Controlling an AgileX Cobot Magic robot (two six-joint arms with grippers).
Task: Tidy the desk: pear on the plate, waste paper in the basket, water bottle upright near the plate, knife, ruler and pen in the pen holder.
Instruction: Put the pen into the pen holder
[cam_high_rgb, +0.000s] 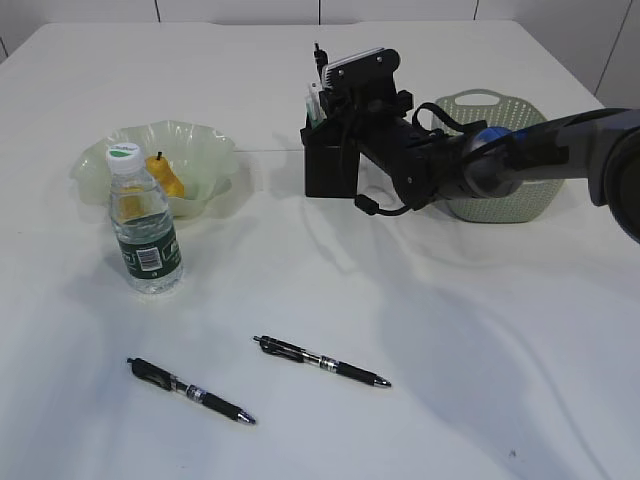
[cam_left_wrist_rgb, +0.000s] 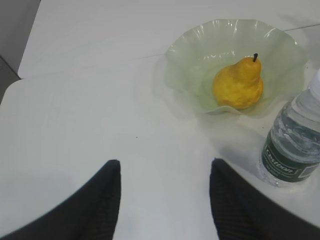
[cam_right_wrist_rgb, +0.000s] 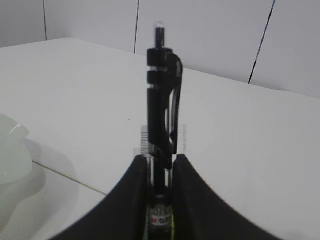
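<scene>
My right gripper (cam_right_wrist_rgb: 161, 157) is shut on a black pen (cam_right_wrist_rgb: 162, 100) held upright, right over the black pen holder (cam_high_rgb: 325, 165). The clear ruler (cam_right_wrist_rgb: 184, 137) stands just behind the pen. The pear (cam_left_wrist_rgb: 239, 84) lies in the pale green plate (cam_left_wrist_rgb: 180, 55), and the water bottle (cam_left_wrist_rgb: 295, 145) stands upright beside it. My left gripper (cam_left_wrist_rgb: 165, 165) hovers open and empty over bare desk in front of the plate. Two more black pens (cam_high_rgb: 190, 391) (cam_high_rgb: 320, 361) lie on the near desk. The knife shows partly in the pen holder; the waste paper is out of view.
The sage green basket (cam_high_rgb: 490, 110) stands behind my right arm (cam_high_rgb: 500, 165), right of the pen holder. Its contents are hidden. The desk's far edge meets a white panelled wall.
</scene>
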